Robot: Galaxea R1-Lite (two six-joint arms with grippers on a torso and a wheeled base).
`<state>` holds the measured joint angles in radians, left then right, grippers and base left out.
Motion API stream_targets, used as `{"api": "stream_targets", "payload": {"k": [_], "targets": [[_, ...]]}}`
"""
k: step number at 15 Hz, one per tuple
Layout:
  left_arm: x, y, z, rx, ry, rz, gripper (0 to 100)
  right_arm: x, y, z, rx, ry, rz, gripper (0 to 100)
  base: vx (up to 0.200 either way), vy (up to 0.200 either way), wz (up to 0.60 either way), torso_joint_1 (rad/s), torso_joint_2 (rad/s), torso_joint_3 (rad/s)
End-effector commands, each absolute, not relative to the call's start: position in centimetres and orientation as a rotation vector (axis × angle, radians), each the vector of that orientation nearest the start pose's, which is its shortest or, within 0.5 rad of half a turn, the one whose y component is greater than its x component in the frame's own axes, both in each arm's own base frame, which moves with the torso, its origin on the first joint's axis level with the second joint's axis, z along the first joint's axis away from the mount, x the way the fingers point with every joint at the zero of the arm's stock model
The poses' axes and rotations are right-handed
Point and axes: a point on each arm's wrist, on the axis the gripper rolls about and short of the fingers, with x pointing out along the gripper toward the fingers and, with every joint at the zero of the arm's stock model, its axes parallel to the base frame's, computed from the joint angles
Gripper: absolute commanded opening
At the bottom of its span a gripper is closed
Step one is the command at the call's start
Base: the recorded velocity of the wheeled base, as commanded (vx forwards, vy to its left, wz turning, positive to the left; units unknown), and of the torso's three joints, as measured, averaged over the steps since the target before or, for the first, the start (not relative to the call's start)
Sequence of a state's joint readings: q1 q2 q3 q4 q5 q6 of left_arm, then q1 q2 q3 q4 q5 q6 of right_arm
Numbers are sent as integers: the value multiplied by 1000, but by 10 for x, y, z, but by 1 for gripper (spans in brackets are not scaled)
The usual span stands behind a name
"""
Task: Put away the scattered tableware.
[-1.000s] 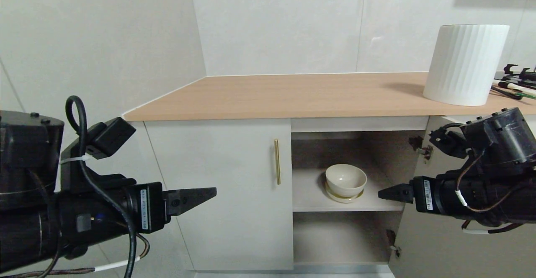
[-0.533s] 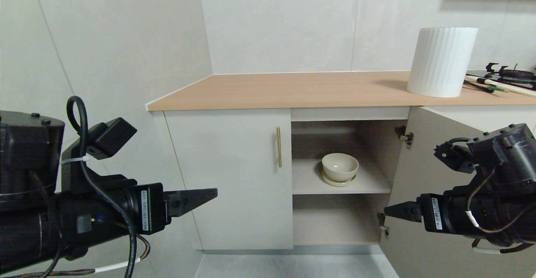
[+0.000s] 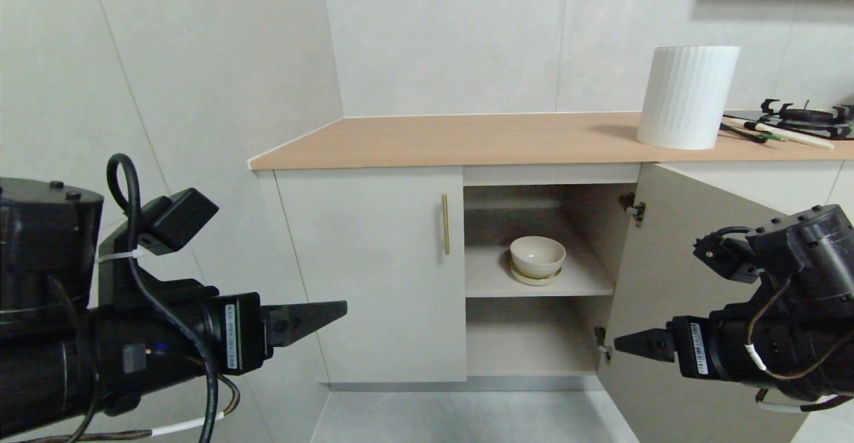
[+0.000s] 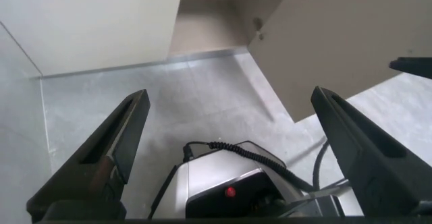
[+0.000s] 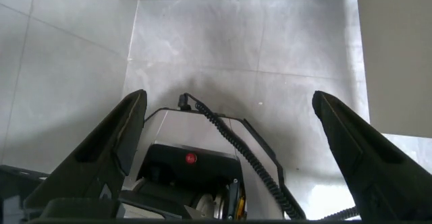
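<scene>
Countertop (image 3: 467, 139) holds ribbed canister (image 3: 687, 96); open door (image 3: 660, 263) near bowl (image 3: 538, 256).

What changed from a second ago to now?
The head camera drew back from the cabinet; the things did not move. The right gripper sank a little. Nothing was gripped or released. The bowl stays on its saucer on the shelf, the door open, the left gripper at the same height, both grippers open.
</scene>
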<state>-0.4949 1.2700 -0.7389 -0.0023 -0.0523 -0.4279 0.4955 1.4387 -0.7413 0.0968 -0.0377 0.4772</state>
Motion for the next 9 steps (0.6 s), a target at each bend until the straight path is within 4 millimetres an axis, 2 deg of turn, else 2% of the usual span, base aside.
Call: {"api": "stream_targets", "payload": {"k": [1, 2, 9], "targets": [[166, -91, 211, -290, 629, -410, 100, 190, 102, 169, 233, 857, 238, 100, 0, 0, 0, 0, 0, 0], [166, -91, 211, -288, 630, -411, 100, 190, 101, 169, 226, 851, 222, 100, 0, 0, 0, 0, 0, 0], [166, -91, 211, -288, 628, -408, 100, 173, 91, 175, 135, 882, 220, 100, 0, -200, 0, 5, 2, 4]]}}
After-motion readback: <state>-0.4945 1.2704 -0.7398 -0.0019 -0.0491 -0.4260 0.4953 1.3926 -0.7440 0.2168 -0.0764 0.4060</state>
